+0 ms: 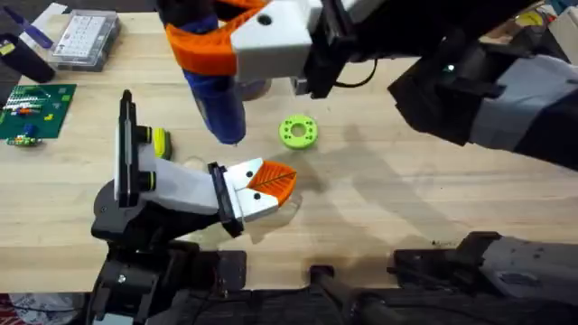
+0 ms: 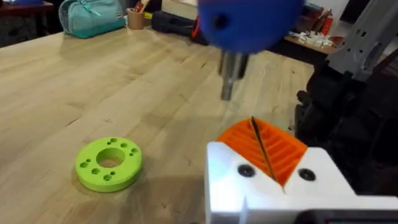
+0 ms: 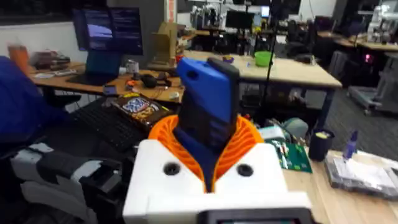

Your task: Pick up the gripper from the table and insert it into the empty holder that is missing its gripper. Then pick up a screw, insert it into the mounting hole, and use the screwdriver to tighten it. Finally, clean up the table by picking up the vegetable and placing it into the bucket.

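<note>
My right gripper [image 1: 215, 43] reaches in from the upper right and is shut on the blue screwdriver [image 1: 219, 104], which points down at the table. In the right wrist view the screwdriver [image 3: 208, 106] stands between the orange pads of the right gripper [image 3: 208, 152]. My left gripper [image 1: 271, 179] lies low at the table's middle, its orange pads shut together. The screwdriver's metal tip [image 2: 229, 78] hangs just beyond it. The yellow-green vegetable [image 1: 161, 142] lies beside the left arm, partly hidden. The bucket, the holder and the loose gripper are out of view.
A bright green ring with holes [image 1: 298, 131] [image 2: 109, 163] lies on the table between the two grippers. A green circuit board [image 1: 36, 110] and a clear plastic box [image 1: 86, 38] sit at the far left. The right arm's body [image 1: 488, 90] spans the upper right.
</note>
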You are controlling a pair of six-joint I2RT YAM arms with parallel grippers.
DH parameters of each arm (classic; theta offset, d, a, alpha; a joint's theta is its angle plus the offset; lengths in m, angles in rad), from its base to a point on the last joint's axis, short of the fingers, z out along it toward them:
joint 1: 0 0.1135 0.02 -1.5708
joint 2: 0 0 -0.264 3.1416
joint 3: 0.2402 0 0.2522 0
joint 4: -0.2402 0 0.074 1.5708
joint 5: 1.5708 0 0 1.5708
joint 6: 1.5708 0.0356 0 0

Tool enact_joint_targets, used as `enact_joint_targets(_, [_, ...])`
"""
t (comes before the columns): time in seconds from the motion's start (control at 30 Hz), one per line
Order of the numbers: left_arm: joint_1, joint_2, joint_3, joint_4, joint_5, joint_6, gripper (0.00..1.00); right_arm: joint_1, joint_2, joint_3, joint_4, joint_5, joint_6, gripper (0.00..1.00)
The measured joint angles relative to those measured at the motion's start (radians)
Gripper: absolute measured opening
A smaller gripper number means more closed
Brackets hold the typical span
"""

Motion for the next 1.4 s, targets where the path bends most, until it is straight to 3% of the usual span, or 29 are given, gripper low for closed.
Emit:
enact_joint_targets(0.2, [0.000,0.000,0.000,0.000,0.000,0.000,0.016,-0.030,0.000,0.021,-0.209,0.002,-0.112,0.027])
enact_joint_targets(0.33, [0.000,0.000,0.000,0.000,0.000,0.000,0.016,-0.061,0.002,0.080,-0.454,0.013,-0.252,0.027])
enact_joint_targets(0.6, [0.000,0.000,0.000,0.000,0.000,0.000,0.016,-0.083,0.002,0.176,-0.786,0.180,-0.562,0.027])
enact_joint_targets(1.03, [0.000,0.000,0.000,0.000,0.000,0.000,0.016,-0.097,0.012,0.185,-0.979,0.683,-1.143,0.027])
enact_joint_targets(1.4, [0.000,0.000,0.000,0.000,0.000,0.000,0.016,-0.276,0.185,0.189,-0.973,0.819,-1.507,0.026])
